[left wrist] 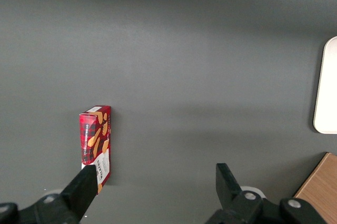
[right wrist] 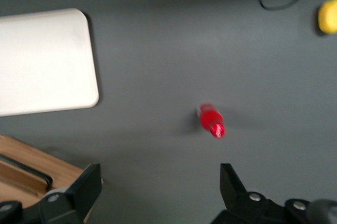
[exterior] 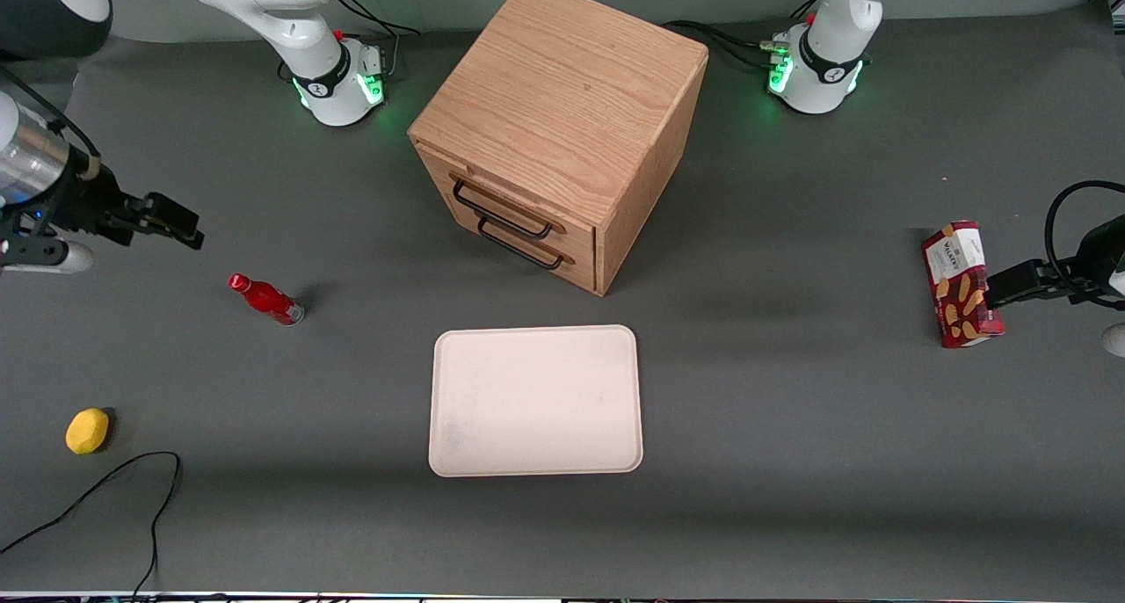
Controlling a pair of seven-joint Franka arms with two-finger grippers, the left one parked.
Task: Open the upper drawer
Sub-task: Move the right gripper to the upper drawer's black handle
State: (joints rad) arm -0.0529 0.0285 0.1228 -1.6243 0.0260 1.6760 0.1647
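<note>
Gripper open, upper drawer shut

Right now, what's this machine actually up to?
It means to pull open the upper drawer of the wooden cabinet, but has not touched it; both drawers look shut. The gripper hangs open above the table at the working arm's end, near a red bottle. A white tray lies in front of the cabinet.

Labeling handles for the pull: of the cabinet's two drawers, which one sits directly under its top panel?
The upper drawer, whose black bar handle lies above the lower drawer; the open end effector hovers apart.
</note>
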